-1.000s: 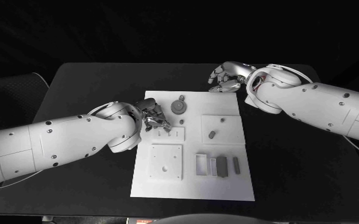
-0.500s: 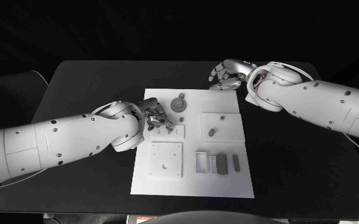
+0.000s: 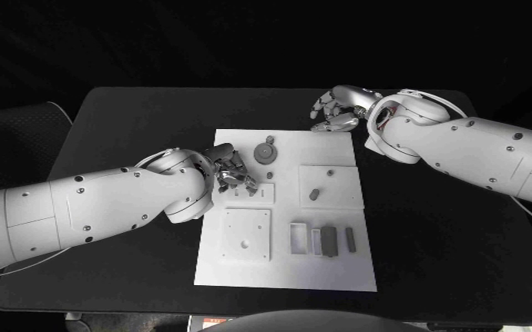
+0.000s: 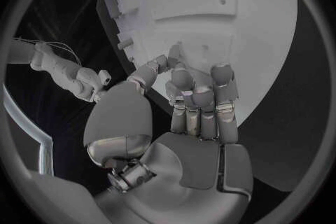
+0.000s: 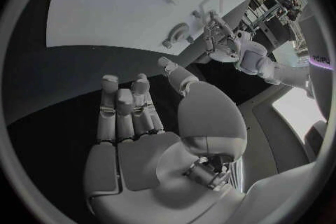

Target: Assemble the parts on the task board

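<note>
1. Parts lie on the task board [image 3: 333, 270], the white plate in the middle of the black table [image 3: 133, 124]. A round grey part [image 3: 265, 154] sits at the 12 o'clock end of the board, a small oval part [image 3: 315, 193] rests on a raised white square near the middle, and a row of narrow upright parts [image 3: 328, 240] stands toward 5 o'clock, their long axes running from 12 to 6.

2. The left hand [image 3: 231, 170] is over the board's 9 o'clock edge, and the round grey part lies just beside it, toward 1 o'clock from the fingers. This hand is clearly the nearer one to that part, so I judge the next reach belongs to it.

3. In the left wrist view, the left hand's fingers [image 4: 199, 95] are curled down close together over the white plate. I cannot tell if they pinch a small piece or hold nothing.

4. The right hand [image 3: 338, 113] hovers at the board's far corner, about 1 o'clock, off the plate and over the table. It holds nothing; its fingers [image 5: 122, 106] are half curled and slightly apart.

5. The right hand is well apart from the oval part and the narrow row.
</note>
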Robot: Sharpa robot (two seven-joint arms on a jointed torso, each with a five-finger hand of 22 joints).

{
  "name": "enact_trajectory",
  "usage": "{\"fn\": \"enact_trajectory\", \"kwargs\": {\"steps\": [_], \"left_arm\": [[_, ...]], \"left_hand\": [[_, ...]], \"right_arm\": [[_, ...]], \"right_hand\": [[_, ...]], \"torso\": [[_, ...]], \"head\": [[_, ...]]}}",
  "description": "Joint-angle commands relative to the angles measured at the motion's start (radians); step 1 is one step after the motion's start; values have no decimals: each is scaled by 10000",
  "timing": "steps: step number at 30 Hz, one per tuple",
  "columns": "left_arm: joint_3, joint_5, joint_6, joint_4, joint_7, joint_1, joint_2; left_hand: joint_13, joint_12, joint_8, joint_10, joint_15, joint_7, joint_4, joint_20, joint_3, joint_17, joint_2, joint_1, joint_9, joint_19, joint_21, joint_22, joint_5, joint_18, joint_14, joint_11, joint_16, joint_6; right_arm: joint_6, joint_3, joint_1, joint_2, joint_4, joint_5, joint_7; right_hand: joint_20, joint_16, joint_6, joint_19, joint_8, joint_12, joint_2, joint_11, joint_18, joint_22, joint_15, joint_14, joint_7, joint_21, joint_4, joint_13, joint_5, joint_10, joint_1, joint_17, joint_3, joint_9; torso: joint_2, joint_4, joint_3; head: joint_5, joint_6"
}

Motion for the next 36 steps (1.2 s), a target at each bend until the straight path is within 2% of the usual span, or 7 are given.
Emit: {"fn": "enact_trajectory", "kwargs": {"steps": [1, 9, 17, 22, 36], "left_arm": [[-25, 42, 206, 24, -70, -41, -25], [-25, 21, 227, 103, -83, -62, -93], [-25, 1, 228, 170, -100, -70, -169], [-24, -8, 196, 196, -112, -78, -208], [-24, -19, 295, 119, -151, -80, -151]], "left_hand": [[12, 40, 642, 184, -487, -181, -172, -192, 232, 17, 64, -6, 450, 244, 56, 208, -64, 149, 375, -165, 26, 341], [12, 40, 642, 184, -487, -181, -171, -192, 231, 17, 62, -8, 450, 244, 56, 208, -65, 149, 375, -165, 26, 341], [14, 40, 644, 184, -487, -182, -158, -191, 219, 20, 55, -26, 450, 245, 58, 208, -73, 148, 375, -165, 26, 343], [26, 38, 647, 180, -491, -188, -180, -196, 212, 31, 61, 6, 449, 236, 64, 208, 31, 157, 372, -171, 24, 344], [37, 35, 647, 177, -493, -186, -183, -189, 199, 41, 53, 9, 446, 230, 71, 207, 61, 155, 368, -170, 20, 341]], "right_arm": [[118, 4, -5, 2, 8, -14, 63], [124, 4, -5, 7, 8, -11, 66], [127, 4, -5, 3, 4, -6, 68], [125, 4, -6, 3, 2, -5, 70], [114, 4, -6, -9, 9, -3, 75]], "right_hand": [[-19, -28, 0, 35, -47, 41, 24, 40, 118, 125, -5, 42, 54, -36, 74, -10, 49, -56, -97, 5, -10, -16], [-19, -28, -1, 35, -47, 41, 24, 40, 118, 125, -5, 42, 54, -36, 74, -10, 49, -56, -97, 5, -10, -16], [-19, -28, -1, 35, -47, 41, 24, 40, 118, 125, -5, 42, 54, -36, 74, -10, 49, -56, -98, 5, -10, -17], [-17, -29, 0, 35, -47, 43, 41, 42, 118, 125, -4, 42, 55, -37, 99, -14, 49, -57, -118, 5, -12, -19], [-16, -31, -2, 34, -48, 45, 42, 42, 118, 124, -3, 41, 56, -39, 118, -19, 49, -59, -133, 4, -15, -23]], "torso": [[2, 2, -9], [0, 5, -6], [1, 3, -5], [2, 0, -4], [2, 1, -3]], "head": [[6, -5], [17, -40], [13, -37], [17, -37], [12, -1]]}}
